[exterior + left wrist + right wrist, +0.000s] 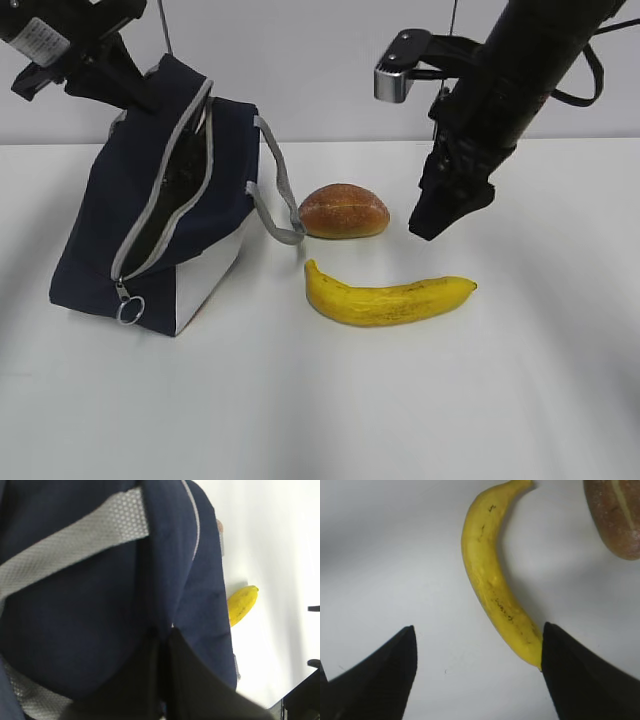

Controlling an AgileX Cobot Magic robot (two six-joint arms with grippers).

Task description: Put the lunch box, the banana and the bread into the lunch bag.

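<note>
The navy lunch bag (pixel 170 215) stands at the left, its grey zipper open. My left gripper (pixel 150 98) is shut on the bag's upper edge and holds it up; in the left wrist view (pixel 162 635) its black fingers pinch navy fabric (pixel 90 630). The banana (pixel 385 296) lies on the table right of the bag; the bread (pixel 343 211) lies behind it. My right gripper (pixel 440 215) is open and empty above the table, above the banana's right end. In the right wrist view (pixel 477 650) the banana (pixel 492 580) lies ahead, the bread (pixel 615 515) top right. The lunch box is out of view.
The white table (pixel 400 400) spreads around the objects. A grey strap handle (pixel 275 190) hangs off the bag's right side toward the bread. A metal ring zipper pull (pixel 129 309) hangs at the bag's front lower corner.
</note>
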